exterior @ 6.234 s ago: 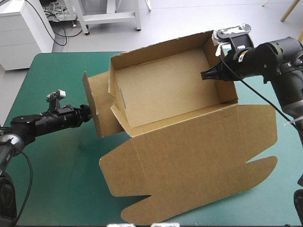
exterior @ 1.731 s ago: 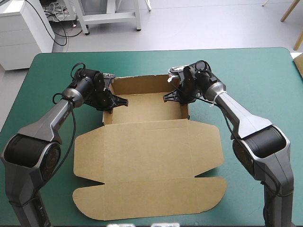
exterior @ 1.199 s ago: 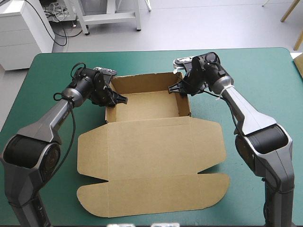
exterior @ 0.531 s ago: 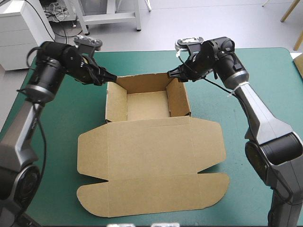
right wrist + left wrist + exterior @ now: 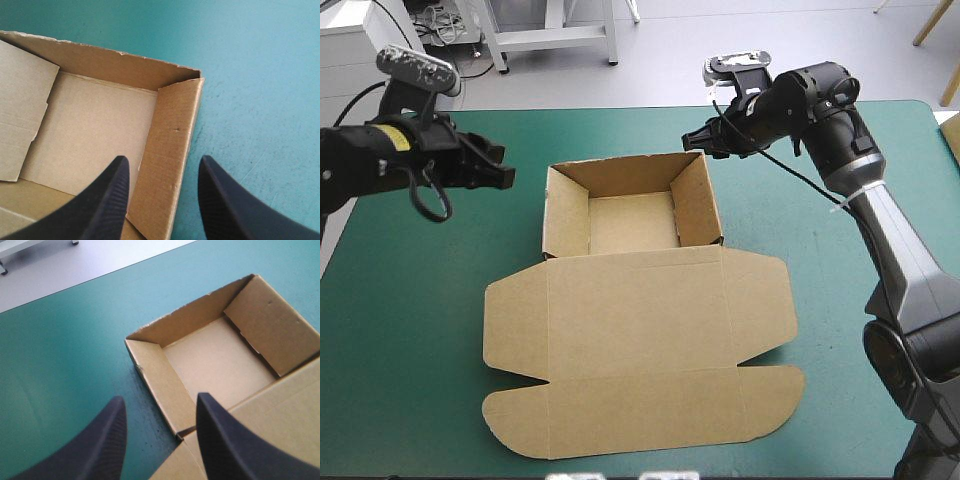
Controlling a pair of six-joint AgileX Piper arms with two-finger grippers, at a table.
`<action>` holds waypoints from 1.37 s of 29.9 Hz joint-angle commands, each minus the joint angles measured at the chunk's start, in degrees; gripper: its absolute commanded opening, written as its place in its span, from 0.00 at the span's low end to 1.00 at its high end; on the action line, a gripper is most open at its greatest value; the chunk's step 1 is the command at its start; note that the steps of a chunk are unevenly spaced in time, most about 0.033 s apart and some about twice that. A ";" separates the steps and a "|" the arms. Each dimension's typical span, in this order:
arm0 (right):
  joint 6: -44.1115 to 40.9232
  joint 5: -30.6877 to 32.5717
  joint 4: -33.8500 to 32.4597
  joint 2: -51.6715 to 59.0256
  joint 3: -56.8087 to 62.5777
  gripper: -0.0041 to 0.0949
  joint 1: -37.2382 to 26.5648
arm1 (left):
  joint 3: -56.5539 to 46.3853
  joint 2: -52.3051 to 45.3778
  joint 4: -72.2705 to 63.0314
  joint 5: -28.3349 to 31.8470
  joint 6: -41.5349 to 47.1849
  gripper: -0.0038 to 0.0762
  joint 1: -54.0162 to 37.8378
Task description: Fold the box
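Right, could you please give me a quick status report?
Left gripper open, right gripper open, both off the box. Box an open tray, lid flat. Nothing in the way.

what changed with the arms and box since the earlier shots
The left tool and right tool came off the box's side walls and drew back up and outward, the left farthest; both stand open. The box stays an open tray, lid flat.

The brown box [image 5: 632, 215] stands as an open tray, lid flat.
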State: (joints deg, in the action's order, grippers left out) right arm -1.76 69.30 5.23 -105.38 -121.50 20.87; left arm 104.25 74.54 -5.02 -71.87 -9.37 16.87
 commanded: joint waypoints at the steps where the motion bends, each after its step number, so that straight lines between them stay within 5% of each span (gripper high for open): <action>1: 1.76 -2.28 -0.50 3.29 0.22 0.45 -0.25 | -4.98 -7.76 -1.70 0.20 -0.79 0.44 0.30; 7: 1.76 -2.28 -3.72 2.50 6.69 0.45 -0.25 | -25.08 -23.09 -1.70 7.71 -0.79 0.38 0.30; 17: 1.76 -2.77 -1.86 -6.63 7.62 0.45 -0.25 | -61.89 -50.76 -1.70 19.89 -0.16 0.06 0.30; 21: 1.76 -2.76 -0.58 -8.89 7.62 0.45 -0.25 | -70.87 -58.81 -1.73 24.54 -0.16 0.04 0.30; 29: 1.76 -2.94 1.08 -10.88 7.62 0.42 -0.20 | -76.94 -65.93 -3.54 28.31 1.55 0.04 0.30; 37: 1.76 -2.36 0.56 -11.28 7.62 0.03 -0.20 | -76.94 -65.91 -2.97 28.21 2.87 0.04 0.30; 41: 1.76 -2.36 -1.29 -11.28 7.62 0.02 -0.20 | -76.94 -65.91 -2.97 28.21 2.87 0.04 0.30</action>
State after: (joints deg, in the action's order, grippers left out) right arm -0.94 67.54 5.73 -119.83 -112.47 20.87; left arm 26.00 7.85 -7.43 -48.16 -7.14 16.87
